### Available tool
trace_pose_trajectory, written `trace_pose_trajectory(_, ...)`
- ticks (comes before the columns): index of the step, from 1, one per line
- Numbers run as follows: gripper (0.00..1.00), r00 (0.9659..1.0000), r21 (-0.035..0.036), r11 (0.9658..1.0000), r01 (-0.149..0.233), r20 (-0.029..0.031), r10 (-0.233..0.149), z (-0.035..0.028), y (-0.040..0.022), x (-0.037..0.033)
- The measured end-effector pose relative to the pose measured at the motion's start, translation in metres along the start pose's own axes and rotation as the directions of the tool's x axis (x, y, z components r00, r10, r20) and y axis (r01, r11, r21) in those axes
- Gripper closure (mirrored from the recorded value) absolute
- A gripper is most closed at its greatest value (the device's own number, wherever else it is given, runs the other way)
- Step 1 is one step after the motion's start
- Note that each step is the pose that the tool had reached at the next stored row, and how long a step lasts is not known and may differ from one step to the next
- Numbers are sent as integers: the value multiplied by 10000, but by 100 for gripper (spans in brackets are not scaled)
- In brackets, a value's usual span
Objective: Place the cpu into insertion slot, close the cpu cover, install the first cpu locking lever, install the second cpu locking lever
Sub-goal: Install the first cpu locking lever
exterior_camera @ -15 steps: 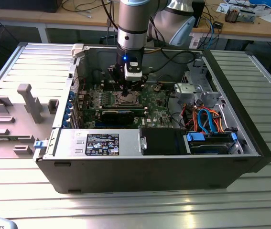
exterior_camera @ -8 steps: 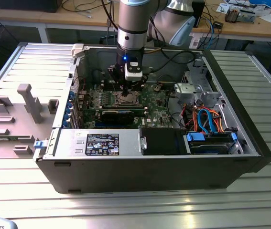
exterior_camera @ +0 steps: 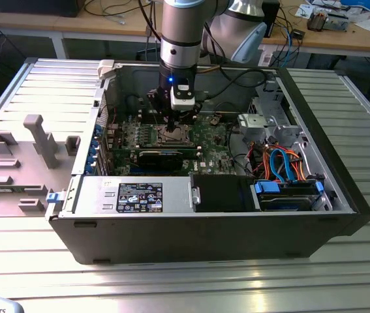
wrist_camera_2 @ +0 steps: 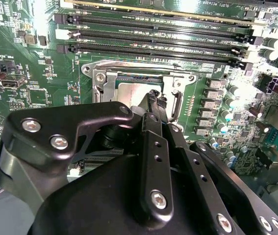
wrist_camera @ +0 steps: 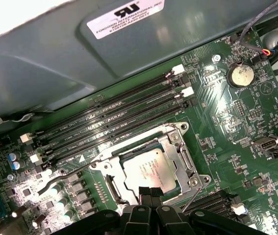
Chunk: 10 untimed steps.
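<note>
Inside the open computer case, the insertion slot (exterior_camera: 173, 135) sits on the green board. The silvery-tan cpu (wrist_camera: 151, 169) lies in it, and the cpu also shows in the second wrist view (wrist_camera_2: 128, 92). The silvery cpu cover (wrist_camera: 179, 152) lies flat as a frame around the cpu. A thin wire lever (wrist_camera: 70, 172) runs out along one side of the socket, and a second lever (wrist_camera: 191, 198) stands at the opposite side. My gripper (wrist_camera: 151, 192) is shut, its tips together at the socket's near edge, just over the cover's rim (wrist_camera_2: 99, 81). Nothing shows between the fingers (wrist_camera_2: 153, 98).
Several long black memory slots (wrist_camera: 119, 117) run beside the socket, below the grey case wall (wrist_camera: 55, 49). A coin battery (wrist_camera: 240, 75) sits further off. A long black card (exterior_camera: 165, 156), a power supply (exterior_camera: 132, 195) and blue cables (exterior_camera: 289, 169) crowd the case. Grey fixtures (exterior_camera: 15, 169) stand at the exterior view's left.
</note>
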State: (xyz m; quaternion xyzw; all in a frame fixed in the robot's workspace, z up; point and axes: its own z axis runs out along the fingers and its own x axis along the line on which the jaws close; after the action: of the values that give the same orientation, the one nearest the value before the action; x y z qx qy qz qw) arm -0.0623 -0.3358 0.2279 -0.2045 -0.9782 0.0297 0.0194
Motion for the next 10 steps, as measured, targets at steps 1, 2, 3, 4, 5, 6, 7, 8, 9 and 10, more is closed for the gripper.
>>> trace_pose_trajectory(1,89,10000,1,10000,15,1,-15,0,0,0)
trace_pose_trajectory(2,89,10000,1,10000,24,2,-24,0,0,0)
trace_pose_trajectory(3,89,10000,1,10000,31,2,-31,0,0,0)
trace_pose_trajectory(4,89,10000,1,10000,41,3,-41,0,0,0)
trace_pose_trajectory(5,89,10000,1,10000,50,3,-50,0,0,0)
trace_pose_trajectory(6,89,10000,2,10000,61,4,-61,0,0,0)
trace_pose_trajectory(7,89,10000,2,10000,68,5,-68,0,0,0)
trace_pose_trajectory(8,89,10000,2,10000,80,5,-80,0,0,0)
trace_pose_trajectory(9,89,10000,3,10000,94,6,-94,0,0,0)
trace_pose_trajectory(10,89,9999,3,9999,102,7,-102,0,0,0)
